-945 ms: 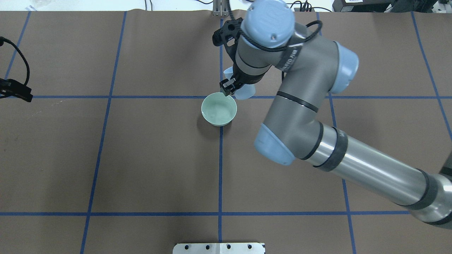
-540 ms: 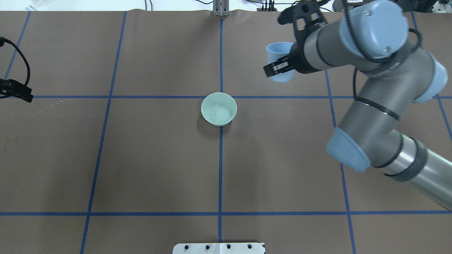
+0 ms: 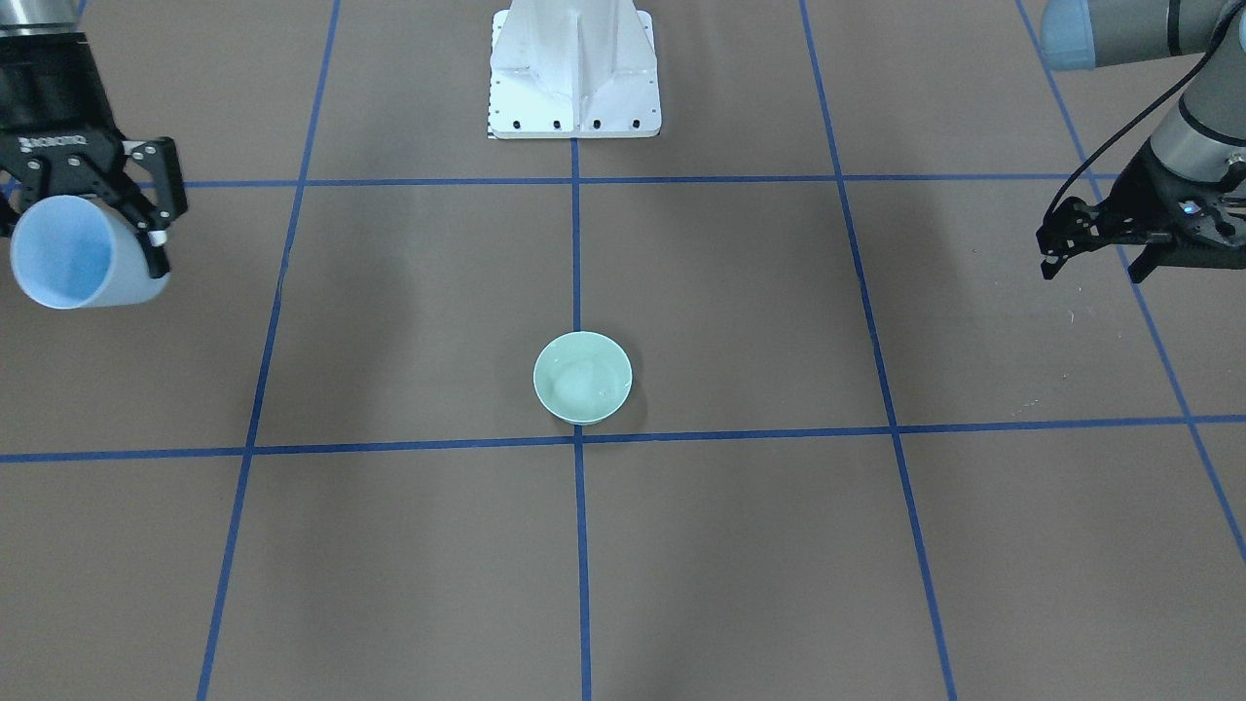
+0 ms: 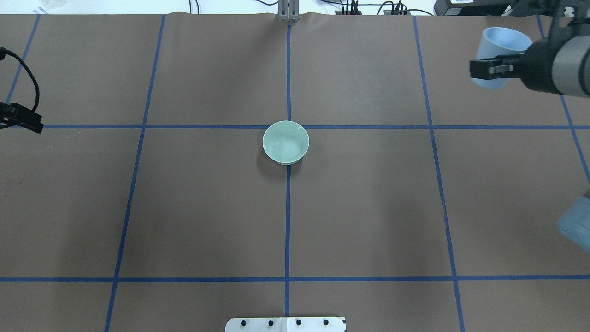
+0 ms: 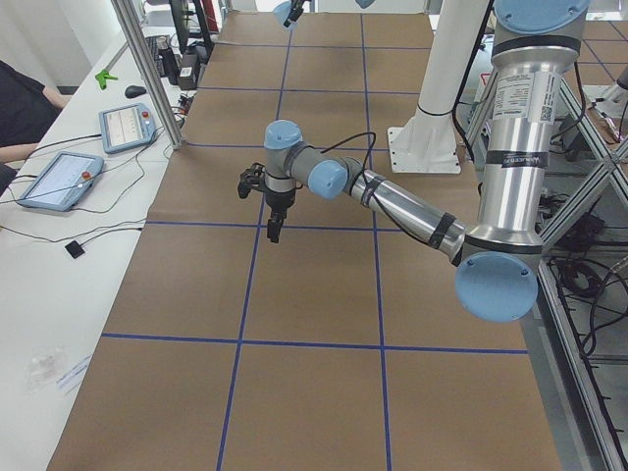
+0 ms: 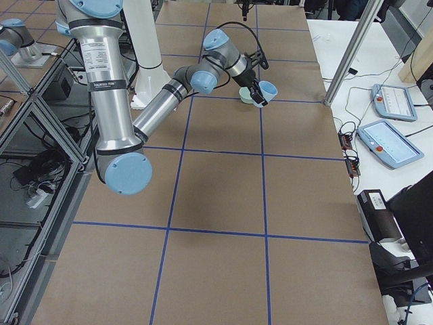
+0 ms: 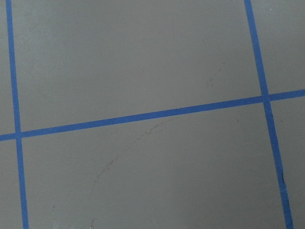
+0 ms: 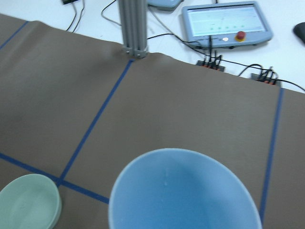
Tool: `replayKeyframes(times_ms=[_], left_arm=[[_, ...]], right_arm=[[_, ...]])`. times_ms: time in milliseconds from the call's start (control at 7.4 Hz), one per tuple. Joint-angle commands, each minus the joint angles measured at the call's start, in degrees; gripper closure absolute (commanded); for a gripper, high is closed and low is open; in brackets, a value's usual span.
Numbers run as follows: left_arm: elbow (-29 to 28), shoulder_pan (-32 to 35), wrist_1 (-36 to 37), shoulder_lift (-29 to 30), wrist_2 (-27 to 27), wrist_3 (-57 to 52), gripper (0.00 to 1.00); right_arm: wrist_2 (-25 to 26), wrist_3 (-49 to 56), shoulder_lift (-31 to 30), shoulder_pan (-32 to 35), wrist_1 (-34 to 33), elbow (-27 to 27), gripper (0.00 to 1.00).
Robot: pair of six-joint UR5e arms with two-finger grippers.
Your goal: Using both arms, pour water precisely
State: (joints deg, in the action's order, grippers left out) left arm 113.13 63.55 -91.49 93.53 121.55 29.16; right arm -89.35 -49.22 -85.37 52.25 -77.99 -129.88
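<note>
Water [image 4: 286,146] lies shallow and sloshy in the likely slick, breakable bowl [image 4: 276,159] at bench [image 4: 184,207] centre, so take its wall and keep it level; your right hand [image 4: 487,64] clamps the light cup [image 4: 504,39] at 2 o'clock, left hand [image 3: 1090,255] spread, empty.

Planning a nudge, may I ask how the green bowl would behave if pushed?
The bowl looks low and wide, so it would probably slide, not tip. The water inside could slosh. Its gloss suggests hard, breakable ceramic.
</note>
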Motion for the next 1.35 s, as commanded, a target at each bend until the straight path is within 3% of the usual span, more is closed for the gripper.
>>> replayKeyframes(times_ms=[0, 270, 540, 810, 945, 1216], left_arm=[[0.16, -0.09, 0.00, 0.16, 0.00, 1.41, 0.00], [0.60, -0.18, 0.00, 0.16, 0.00, 2.48, 0.00], [0.69, -0.18, 0.00, 0.16, 0.00, 2.91, 0.00], [0.52, -0.18, -2.79, 0.25, 0.09, 6.33, 0.00], [0.43, -0.26, -2.90, 0.25, 0.09, 6.61, 0.00], [0.43, -0.26, -2.90, 0.25, 0.09, 6.61, 0.00]], right_arm=[[11.61, -7.42, -13.10, -0.13, 7.00, -2.23, 1.00], [15.67, -8.26, -20.59, -0.13, 24.38, 5.90, 1.00], [17.18, -8.26, -23.52, -0.74, 41.61, 17.84, 1.00], [24.79, -8.26, -23.61, -5.55, 50.18, 26.22, 1.00], [26.23, -8.61, -23.61, -7.50, 52.22, 28.34, 1.00], [37.61, -14.57, -22.39, -16.61, 52.33, 31.95, 1.00]])
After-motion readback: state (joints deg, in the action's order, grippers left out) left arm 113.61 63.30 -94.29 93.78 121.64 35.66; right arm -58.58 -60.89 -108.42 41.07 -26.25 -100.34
